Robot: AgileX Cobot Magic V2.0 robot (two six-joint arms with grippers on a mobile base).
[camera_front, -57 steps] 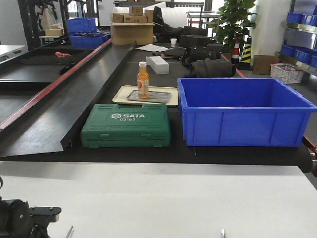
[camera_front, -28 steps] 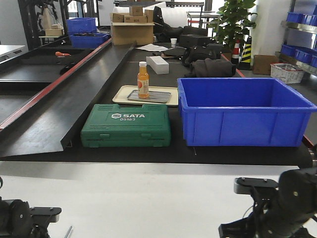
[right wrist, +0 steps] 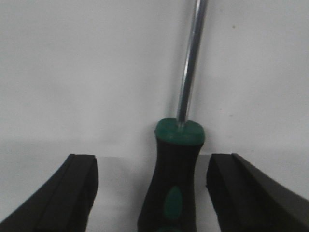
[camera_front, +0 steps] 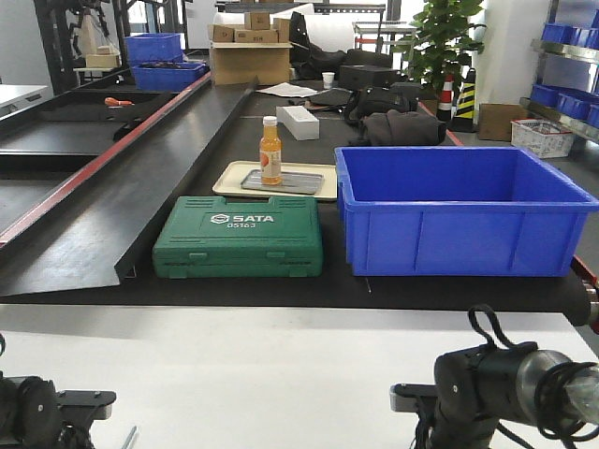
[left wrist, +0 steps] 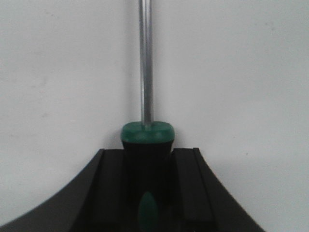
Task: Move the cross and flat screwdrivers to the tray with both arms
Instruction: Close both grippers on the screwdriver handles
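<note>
Wrist views alone show the left gripper [left wrist: 147, 155] pinching the handle of one screwdriver [left wrist: 147, 137] and the right gripper [right wrist: 152, 163] spread around a second screwdriver [right wrist: 179, 145], both lying on the white table [camera_front: 234, 374]. The front view shows the tray [camera_front: 320, 183] well beyond, on a black belt [camera_front: 140, 206].

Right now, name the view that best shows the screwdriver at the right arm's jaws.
The right wrist view: the right screwdriver sits centred, handle and shaft clear, between open jaws. The front view shows both arms; the left wrist view shows the other screwdriver.

Black-and-green screwdriver [left wrist: 147, 145], shaft [left wrist: 146, 58] seemingly silver
</note>
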